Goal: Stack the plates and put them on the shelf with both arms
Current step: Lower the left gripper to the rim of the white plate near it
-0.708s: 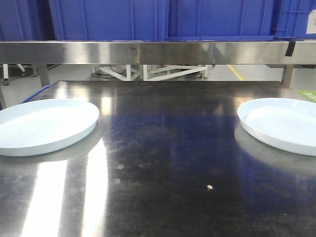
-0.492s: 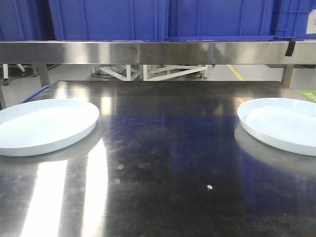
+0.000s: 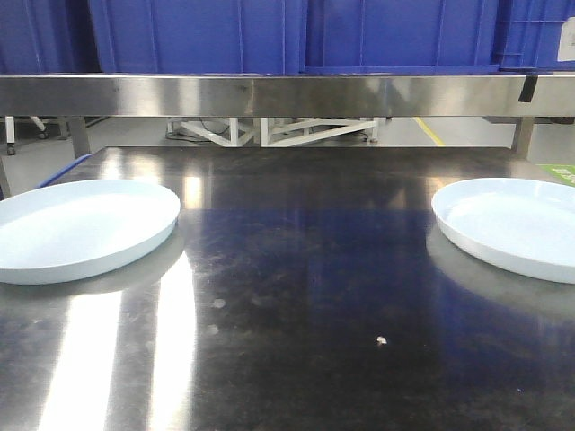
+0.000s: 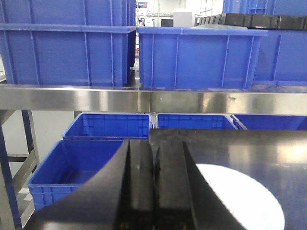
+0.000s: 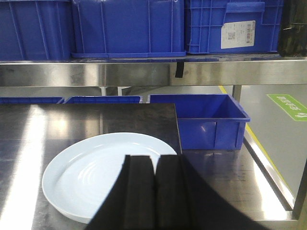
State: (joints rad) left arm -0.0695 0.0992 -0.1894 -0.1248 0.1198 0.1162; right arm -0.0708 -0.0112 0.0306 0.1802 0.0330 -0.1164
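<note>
Two pale bluish-white plates lie apart on the steel table [image 3: 296, 296]: one plate [image 3: 76, 229] at the left edge, the other plate [image 3: 512, 224] at the right edge. Neither arm shows in the front view. My left gripper [image 4: 154, 148] is shut with nothing between its fingers, hovering left of the left plate [image 4: 244, 201]. My right gripper [image 5: 154, 160] is also shut and empty, hanging over the near right part of the right plate [image 5: 96, 172]. The steel shelf [image 3: 287, 94] runs across above the table's far edge.
Blue plastic crates [image 3: 296, 36] stand on the shelf. More blue crates [image 4: 103, 127] sit low beyond the table's left end, and one blue crate [image 5: 206, 120] sits past its right end. A white frame [image 3: 278, 130] stands on the floor behind.
</note>
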